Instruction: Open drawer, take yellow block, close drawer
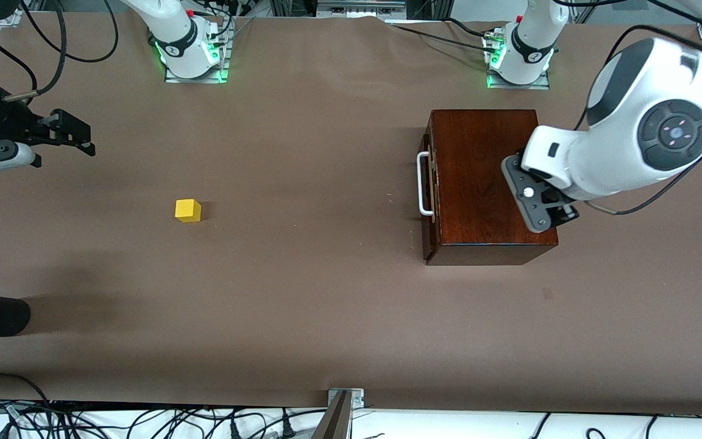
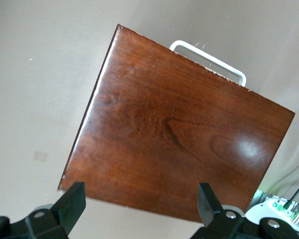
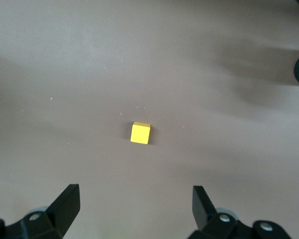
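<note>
- Left pincer [image 1: 561, 221], spread wide, hangs over the glossy reddish-brown wooden box [image 1: 488, 183]; drawer [image 1: 429, 183] closed.
- Right pincer [image 1: 77, 139], released, empty.
- Small yellow cube [image 1: 187, 210] rests on the brown bench [image 1: 302, 292].

Bare table [image 1: 326, 292] surrounds the yellow block [image 1: 187, 210] on all sides, w/ open approach from above. Wooden box [image 1: 485, 183] stands well apart toward left arm's end, its drawer [image 1: 429, 183] shut, handle [image 1: 422, 183] facing open table. Left gripper [image 2: 139, 209], fingers spread, hangs over box top; right gripper [image 1: 70, 135], fingers spread, over bare table.
</note>
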Robot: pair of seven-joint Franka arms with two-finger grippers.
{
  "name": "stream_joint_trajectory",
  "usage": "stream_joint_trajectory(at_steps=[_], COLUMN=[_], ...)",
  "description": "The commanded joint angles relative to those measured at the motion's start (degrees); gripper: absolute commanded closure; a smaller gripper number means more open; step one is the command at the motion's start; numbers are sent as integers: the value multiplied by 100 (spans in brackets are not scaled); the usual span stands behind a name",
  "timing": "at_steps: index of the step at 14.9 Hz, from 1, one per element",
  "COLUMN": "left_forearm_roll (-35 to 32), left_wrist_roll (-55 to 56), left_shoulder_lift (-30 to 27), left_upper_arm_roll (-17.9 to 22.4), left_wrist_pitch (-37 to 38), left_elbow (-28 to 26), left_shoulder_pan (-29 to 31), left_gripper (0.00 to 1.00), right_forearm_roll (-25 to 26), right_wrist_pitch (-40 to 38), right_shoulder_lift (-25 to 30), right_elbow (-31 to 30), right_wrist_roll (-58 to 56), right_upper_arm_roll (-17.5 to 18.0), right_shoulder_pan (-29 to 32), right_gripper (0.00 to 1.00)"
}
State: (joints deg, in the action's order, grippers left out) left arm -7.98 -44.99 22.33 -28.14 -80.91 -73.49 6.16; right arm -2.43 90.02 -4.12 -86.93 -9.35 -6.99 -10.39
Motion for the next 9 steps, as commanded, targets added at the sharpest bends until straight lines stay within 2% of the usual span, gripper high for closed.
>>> stream_joint_trajectory(at_steps=[1, 3, 5, 7, 9], left_forearm_roll=[-169, 171, 664, 780, 789], left_wrist_roll=[112, 707, 1935, 3445, 4521], left_shoulder_lift=[-501, -895, -1352, -1870, -2197], left_upper_arm_roll=[535, 1544, 2161, 2234, 2252], left_wrist_pitch=[198, 76, -292, -932, -1129], left_elbow=[-42, -349, -796, -1446, -1869], left_shoulder_pan=[-420, -798, -923, -923, -906], left_gripper=[0, 0, 0, 0, 0], right_forearm_roll=[50, 58, 49, 49, 49], right_wrist_pitch=[-2, -2, -2, 7, 7], right_shoulder_lift=[-71, -72, -72, -80, -80], right_elbow=[141, 141, 141, 141, 141], right_wrist_roll=[-49, -49, -41, -41, -41], right_upper_arm_roll=[39, 39, 39, 39, 39], right_shoulder_pan=[46, 46, 46, 46, 46], right_gripper=[0, 0, 0, 0, 0])
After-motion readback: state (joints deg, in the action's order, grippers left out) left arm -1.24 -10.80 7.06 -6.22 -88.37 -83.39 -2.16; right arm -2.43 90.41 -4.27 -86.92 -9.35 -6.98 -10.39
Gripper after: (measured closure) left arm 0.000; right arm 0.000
